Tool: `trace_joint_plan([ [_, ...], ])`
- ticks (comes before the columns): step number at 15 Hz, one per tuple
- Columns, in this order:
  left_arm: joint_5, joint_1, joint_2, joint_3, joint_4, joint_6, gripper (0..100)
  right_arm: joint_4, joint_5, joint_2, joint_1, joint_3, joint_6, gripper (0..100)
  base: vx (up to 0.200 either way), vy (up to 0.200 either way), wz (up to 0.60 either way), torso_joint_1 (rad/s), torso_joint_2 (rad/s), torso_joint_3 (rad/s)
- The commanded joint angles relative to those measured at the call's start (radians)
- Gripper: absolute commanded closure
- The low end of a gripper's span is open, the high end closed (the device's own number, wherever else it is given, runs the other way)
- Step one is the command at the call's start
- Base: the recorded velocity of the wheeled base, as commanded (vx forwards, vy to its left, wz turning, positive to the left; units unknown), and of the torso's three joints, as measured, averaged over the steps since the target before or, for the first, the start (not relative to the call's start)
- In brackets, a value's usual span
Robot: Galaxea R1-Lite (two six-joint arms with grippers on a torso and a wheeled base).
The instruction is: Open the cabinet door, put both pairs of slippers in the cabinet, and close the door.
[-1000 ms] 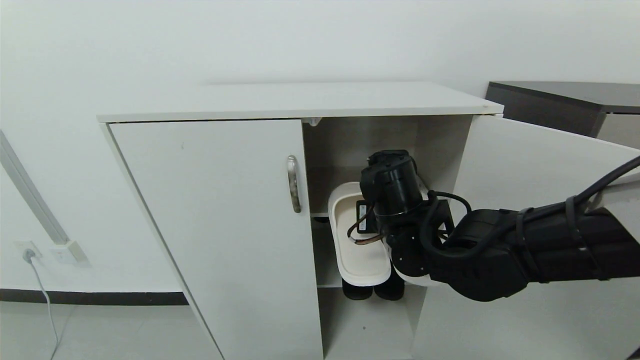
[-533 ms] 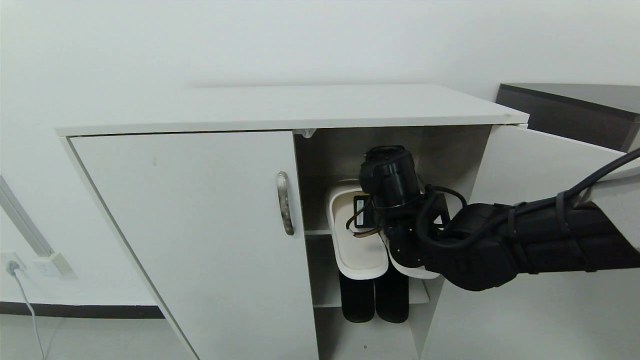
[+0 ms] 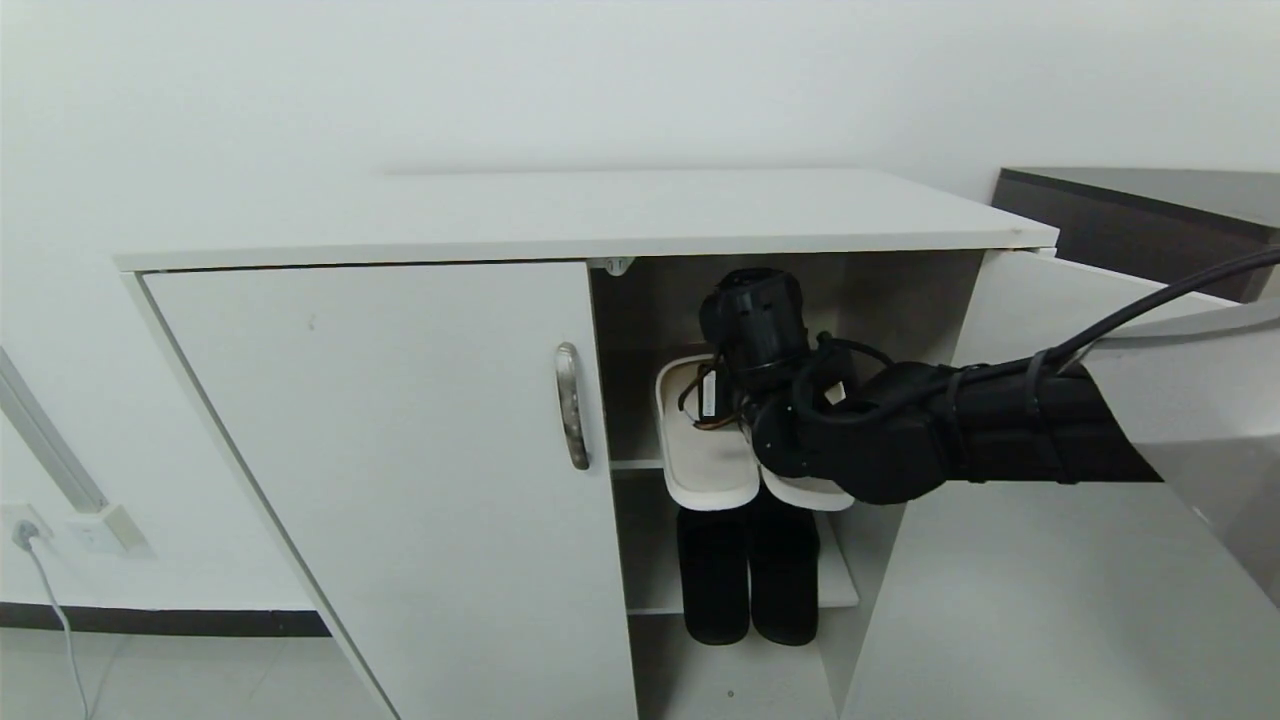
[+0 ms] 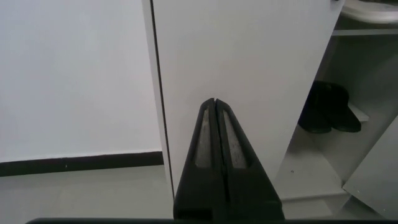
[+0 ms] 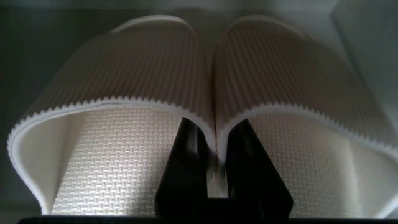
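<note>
A white cabinet [image 3: 560, 215] stands with its left door [image 3: 400, 450] closed and its right door [image 3: 1010, 600] swung open. My right gripper [image 5: 216, 155] is shut on the touching inner edges of the pair of white slippers [image 5: 124, 155], holding them side by side. In the head view the white slippers [image 3: 705, 470] sit at the upper shelf level inside the open compartment, heels sticking out. The pair of black slippers [image 3: 745, 575] lies on the lower shelf [image 3: 840, 590]. My left gripper [image 4: 214, 124] is shut and empty, low in front of the closed door; the black slippers [image 4: 329, 109] lie beyond it.
The closed door carries a metal handle [image 3: 570, 405] by the opening. A dark cabinet [image 3: 1150, 215] stands behind the open door at the right. A wall socket with a cable [image 3: 25, 535] sits low at the left. Floor lies free in front of the left door.
The head camera shifted closer at first. My right arm has carried the white slippers deeper into the cabinet, uncovering more of the black slippers below.
</note>
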Motion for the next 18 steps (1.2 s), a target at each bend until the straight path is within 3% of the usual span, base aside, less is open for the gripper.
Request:
trace_joint_plan([
  [1,0.000,0.000,0.001,0.000,0.000,0.000,100,0.012,0.001,0.062,-0.014,-0.074,-0.001,100,0.000,0.000,0.00,0.000,0.00,0.000],
  [6,0.000,0.000,0.001,0.000,0.000,0.000,100,0.059,0.001,0.116,-0.043,-0.185,-0.002,100,0.000,0.000,0.00,0.000,0.00,0.000],
  [12,0.000,0.000,0.001,0.000,0.000,0.000,100,0.061,0.000,0.152,-0.052,-0.205,-0.006,100,0.000,0.000,0.00,0.000,0.00,0.000],
  [13,0.000,0.000,0.001,0.000,0.000,-0.002,100,0.062,0.000,0.152,-0.052,-0.203,-0.010,0,0.000,0.000,0.00,0.000,0.00,0.000],
  [18,0.002,0.000,0.001,0.000,0.000,-0.003,100,0.075,-0.005,0.086,-0.039,-0.102,-0.007,0,0.000,0.000,0.00,0.000,0.00,0.000],
])
